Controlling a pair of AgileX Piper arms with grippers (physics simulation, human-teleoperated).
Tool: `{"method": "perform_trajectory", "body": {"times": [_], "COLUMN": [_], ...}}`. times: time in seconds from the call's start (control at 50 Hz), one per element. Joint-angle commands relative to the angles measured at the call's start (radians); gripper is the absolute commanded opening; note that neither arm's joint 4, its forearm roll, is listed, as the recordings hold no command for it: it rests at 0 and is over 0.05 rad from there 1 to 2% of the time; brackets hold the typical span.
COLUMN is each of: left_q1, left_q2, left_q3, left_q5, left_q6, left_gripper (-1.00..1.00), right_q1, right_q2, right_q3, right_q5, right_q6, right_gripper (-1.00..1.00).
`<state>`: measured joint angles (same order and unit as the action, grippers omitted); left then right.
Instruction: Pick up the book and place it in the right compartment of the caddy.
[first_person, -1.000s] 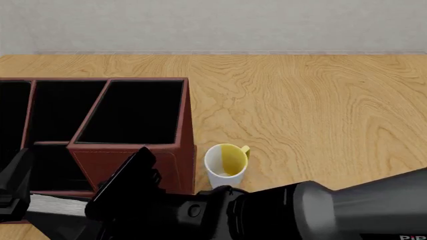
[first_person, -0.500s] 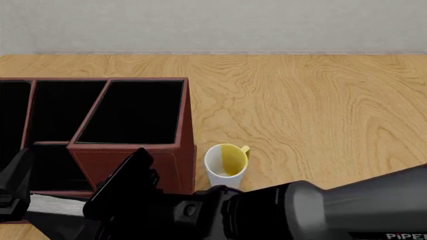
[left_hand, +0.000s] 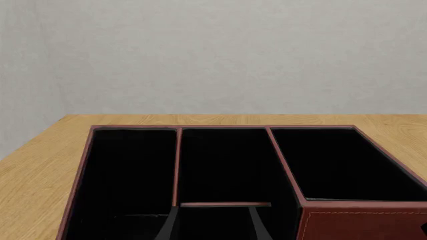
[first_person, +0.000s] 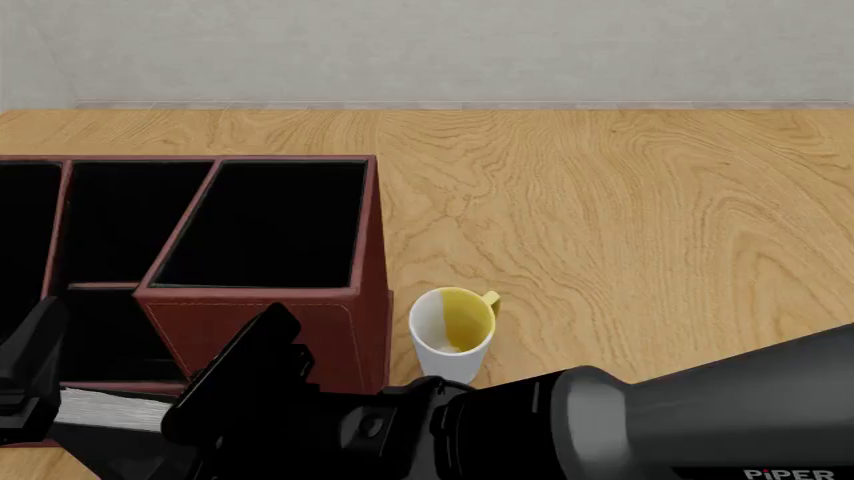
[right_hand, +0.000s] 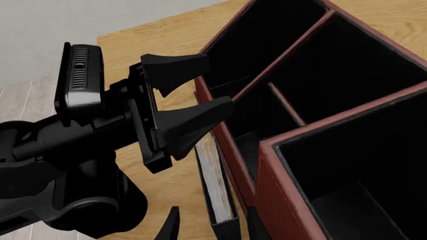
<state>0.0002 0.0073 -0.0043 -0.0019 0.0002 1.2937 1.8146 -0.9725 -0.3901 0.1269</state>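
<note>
Grasping of the book (right_hand: 214, 175) is judged to be the step in hand. The book is seen on edge, white pages showing, just beside the low front of the caddy (first_person: 350, 330). The right tool (right_hand: 200, 227) is held at one end of it with fingers spread, one on either side, and nothing is pinched yet. Next, a closing onto the covers is called for, then a lift clear of the tall front wall and a carry over the right compartment (first_person: 267, 225), the caddy's widest section.

The left tool (right_hand: 217, 80) hovers close above the book's far end, also spread and empty, and could be struck during the lift. A yellow-lined white mug (first_person: 454, 325) stands on the desk (first_person: 601, 200) just beside the caddy's right front corner, near the carry path.
</note>
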Motion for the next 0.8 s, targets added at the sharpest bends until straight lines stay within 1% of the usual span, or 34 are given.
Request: {"method": "perform_trajectory", "body": {"times": [0.02,0.8], "left_q1": [0.0,0.0], "left_q2": [0.0,0.0], "left_q3": [0.0,0.0], "left_q5": [0.0,0.0], "left_q6": [0.0,0.0], "left_gripper": [1.0,1.0], "right_q1": [0.001,-0.004], "right_q2": [0.01,0.041], "right_q3": [-0.003,-0.013], "right_q5": [-0.006,-0.026], "right_q6": [0.002,0.01], "right_gripper": [1.0,1.0]}}
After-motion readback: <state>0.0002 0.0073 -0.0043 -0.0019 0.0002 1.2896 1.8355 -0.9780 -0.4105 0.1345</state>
